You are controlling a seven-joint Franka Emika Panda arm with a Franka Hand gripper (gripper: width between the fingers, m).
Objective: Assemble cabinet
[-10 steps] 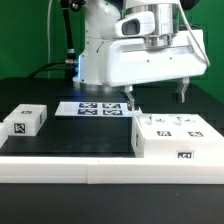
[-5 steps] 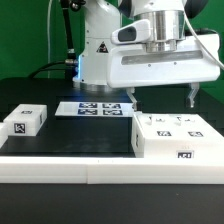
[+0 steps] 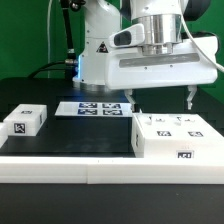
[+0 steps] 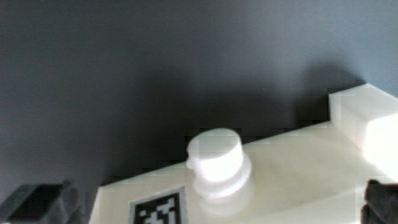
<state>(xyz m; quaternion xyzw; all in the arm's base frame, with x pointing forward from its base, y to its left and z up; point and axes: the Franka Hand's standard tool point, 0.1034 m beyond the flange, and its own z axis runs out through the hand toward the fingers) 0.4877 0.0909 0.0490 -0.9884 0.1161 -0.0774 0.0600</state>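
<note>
Gripper [image 3: 160, 98] hung open above the cabinet body [image 3: 176, 135], with its two dark fingers [image 3: 190, 97] far apart and holding nothing. Neither finger touched the body. Compared with one second before, the hand had turned from a slanted pose, lower on the exterior view's left, to a level one. It had also shifted a little toward the exterior view's right, and in the last half second it hardly moved. I judge from this that the aligning was finished and the arm was ready to go down for a grasp on the body. The assembly seemed to be well along, with both door panels already fitted.

The cabinet body stood on the black table [image 3: 70, 135] at the exterior view's right, just behind the white border rail [image 3: 60, 172]. It was a blocky white plastic box with smooth matte faces, several square black-and-white tags on top and one on the front. In the wrist view its top carried a short round peg [image 4: 217, 160] with a domed end and a marker tag [image 4: 160, 212] beside it. A raised block [image 4: 365, 105] stood at the edge, perhaps a corner post, but the picture was too blurred to tell. A small white panel [image 3: 25, 122], thick and also tagged, lay well apart at the exterior view's left. The flat marker board [image 3: 95, 108] lay between them, farther back.
</note>
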